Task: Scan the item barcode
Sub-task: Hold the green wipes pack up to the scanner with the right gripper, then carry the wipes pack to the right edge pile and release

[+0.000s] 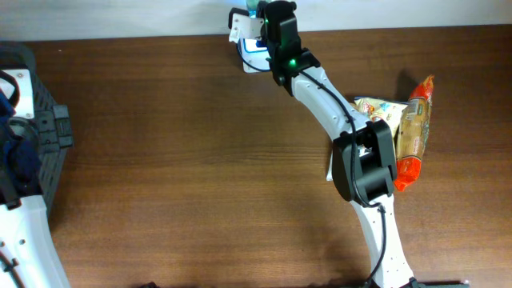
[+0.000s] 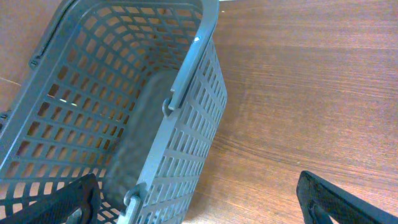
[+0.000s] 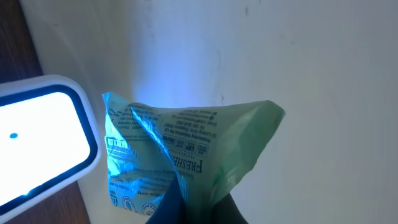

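My right gripper (image 3: pixel 189 206) is shut on the lower edge of a green plastic packet (image 3: pixel 205 149) with printed text. It holds the packet upright against the pale wall, right next to the white scanner (image 3: pixel 37 137), whose window glows blue. No barcode is clearly visible among the print. From overhead, the right gripper (image 1: pixel 259 14) reaches to the table's far edge, with the packet (image 1: pixel 253 6) just above the scanner (image 1: pixel 251 45). My left gripper (image 2: pixel 205 208) is open and holds nothing. One finger is over the grey basket (image 2: pixel 180 93), the other over the table.
The grey slatted basket (image 1: pixel 42 128) stands at the table's left edge, below my left arm (image 1: pixel 24 232). An orange-ended snack packet (image 1: pixel 414 132) and a pale printed one (image 1: pixel 376 107) lie at the right, beside the right arm's elbow. Brown wooden table (image 1: pixel 184 160) lies between.
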`<state>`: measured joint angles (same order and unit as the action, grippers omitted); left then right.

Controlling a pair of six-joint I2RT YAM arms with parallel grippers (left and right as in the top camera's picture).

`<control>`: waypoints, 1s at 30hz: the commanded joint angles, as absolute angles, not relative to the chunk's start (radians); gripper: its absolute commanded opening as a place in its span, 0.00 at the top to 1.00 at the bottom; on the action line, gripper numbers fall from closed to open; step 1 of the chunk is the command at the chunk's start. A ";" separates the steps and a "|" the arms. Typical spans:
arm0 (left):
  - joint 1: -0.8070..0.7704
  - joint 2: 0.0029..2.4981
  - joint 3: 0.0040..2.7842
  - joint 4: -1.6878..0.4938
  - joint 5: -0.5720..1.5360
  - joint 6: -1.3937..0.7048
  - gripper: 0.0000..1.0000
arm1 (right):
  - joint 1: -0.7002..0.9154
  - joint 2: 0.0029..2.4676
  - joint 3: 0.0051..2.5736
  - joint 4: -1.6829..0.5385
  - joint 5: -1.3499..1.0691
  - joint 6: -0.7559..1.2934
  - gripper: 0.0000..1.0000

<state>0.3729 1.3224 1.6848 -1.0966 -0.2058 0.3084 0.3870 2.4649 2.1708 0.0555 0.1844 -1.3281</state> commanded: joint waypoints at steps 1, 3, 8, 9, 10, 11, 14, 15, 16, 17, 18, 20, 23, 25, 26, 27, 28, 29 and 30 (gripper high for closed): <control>0.376 1.320 1.690 -1.094 -0.198 0.319 0.01 | 0.386 2.464 2.156 0.068 0.221 -1.328 0.96; 0.376 1.320 1.690 -1.095 -0.199 0.319 0.01 | 0.387 2.464 2.156 0.067 0.222 -1.328 0.96; 0.376 1.320 1.690 -1.095 -0.199 0.319 0.01 | 0.404 2.464 2.156 0.031 0.222 -1.328 0.96; 0.376 1.320 1.690 -1.095 -0.199 0.319 0.01 | 0.405 2.464 2.156 0.031 0.222 -1.328 0.96; 0.376 1.320 1.690 -1.095 -0.198 0.319 0.01 | 0.405 2.464 2.156 0.031 0.221 -1.327 0.96; 0.376 1.320 1.690 -1.095 -0.199 0.319 0.01 | 0.405 2.464 2.156 0.031 0.221 -1.327 0.96; 0.376 1.320 1.690 -1.095 -0.199 0.319 0.01 | 0.405 2.463 2.156 0.035 0.221 -1.327 0.96; 0.376 1.320 1.690 -1.095 -0.199 0.319 0.01 | 0.406 2.458 2.156 0.034 0.218 -1.327 0.96; 0.376 1.320 1.690 -1.095 -0.198 0.319 0.01 | 0.406 2.448 2.156 0.034 0.209 -1.317 0.96; 0.376 1.320 1.690 -1.095 -0.199 0.319 0.01 | 0.406 2.427 2.156 0.034 0.189 -1.272 0.96; 0.376 1.320 1.690 -1.095 -0.198 0.319 0.01 | 0.405 2.396 2.156 0.031 0.171 -1.209 0.96; 0.376 1.320 1.690 -1.095 -0.198 0.319 0.01 | 0.405 2.336 2.156 -0.014 0.161 -1.188 0.96; 0.376 1.320 1.690 -1.095 -0.199 0.319 0.01 | 0.405 2.204 2.156 -0.165 0.160 -1.023 0.96; 0.376 1.320 1.690 -1.095 -0.199 0.319 0.01 | 0.405 2.083 2.156 -0.390 0.121 -0.766 0.96; 0.376 1.320 1.690 -1.095 -0.199 0.319 0.01 | 0.404 2.020 2.156 -0.512 0.099 -0.671 0.96; 0.376 1.320 1.690 -1.094 -0.199 0.319 0.01 | 0.398 1.971 2.156 -0.612 0.087 -0.575 0.96; 0.376 1.320 1.690 -1.094 -0.199 0.319 0.01 | 0.382 1.891 2.156 -0.781 0.090 -0.459 0.96; 0.376 1.320 1.690 -1.095 -0.199 0.319 0.01 | 0.365 1.847 2.156 -0.886 0.089 -0.413 0.96; 0.376 1.320 1.690 -1.094 -0.199 0.319 0.01 | 0.350 1.816 2.156 -0.965 0.089 -0.348 0.96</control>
<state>0.3729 1.3224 1.6852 -1.0958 -0.2054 0.3084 0.3847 1.8927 2.1578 -0.8894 0.0994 -0.5777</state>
